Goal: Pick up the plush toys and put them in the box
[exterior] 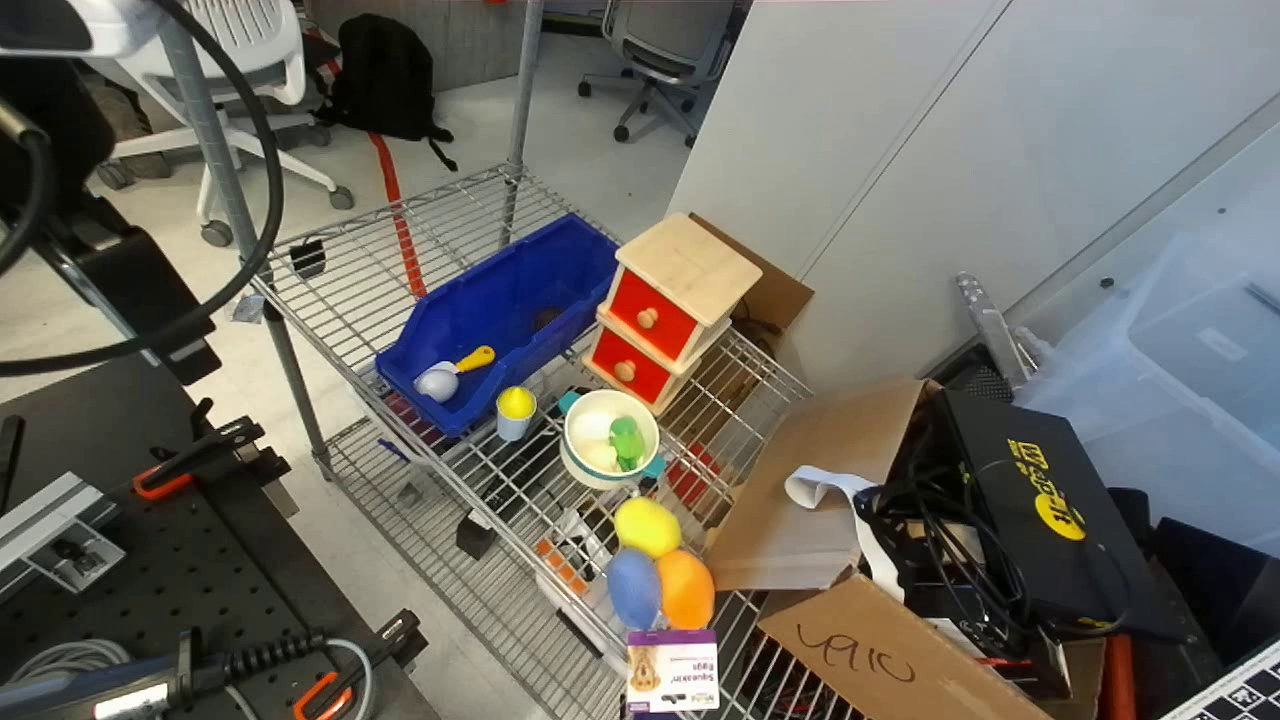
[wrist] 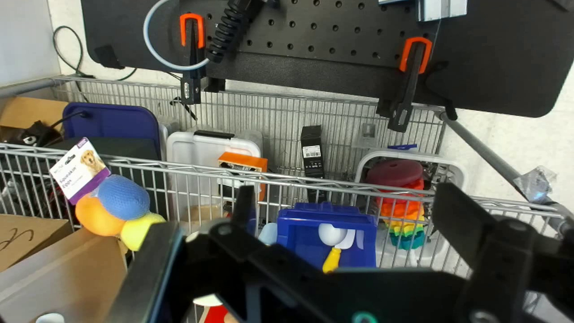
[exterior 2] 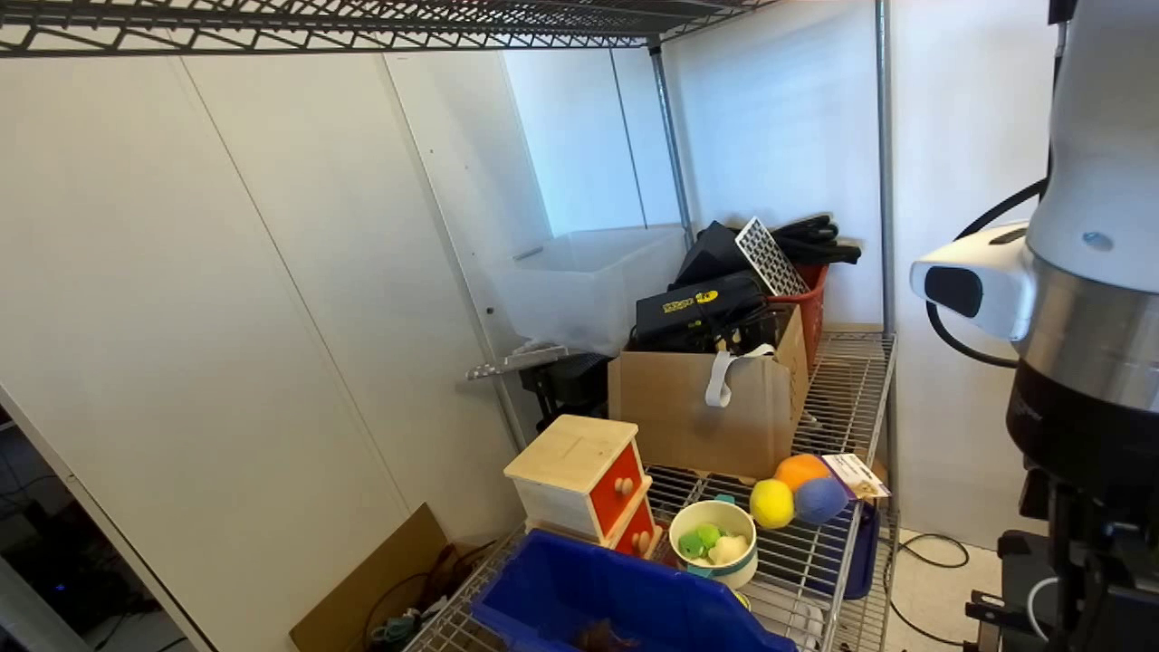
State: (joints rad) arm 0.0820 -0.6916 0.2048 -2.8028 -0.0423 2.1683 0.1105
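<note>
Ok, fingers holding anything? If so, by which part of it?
Nothing held: in the wrist view, the fingers stand wide apart, nothing gripped between them.

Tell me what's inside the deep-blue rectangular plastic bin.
Inside the bin: a yellow-handled white scoop and, deeper in, a dark-brown object too unclear to identify. In an exterior view, its near wall hides part of the bottom.

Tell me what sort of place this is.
Probably a robotics lab or workshop: there is a robot arm, a black tabletop with rows of holes and clamps at its edge, and a white rolling chair beyond the wire shelving.
</note>
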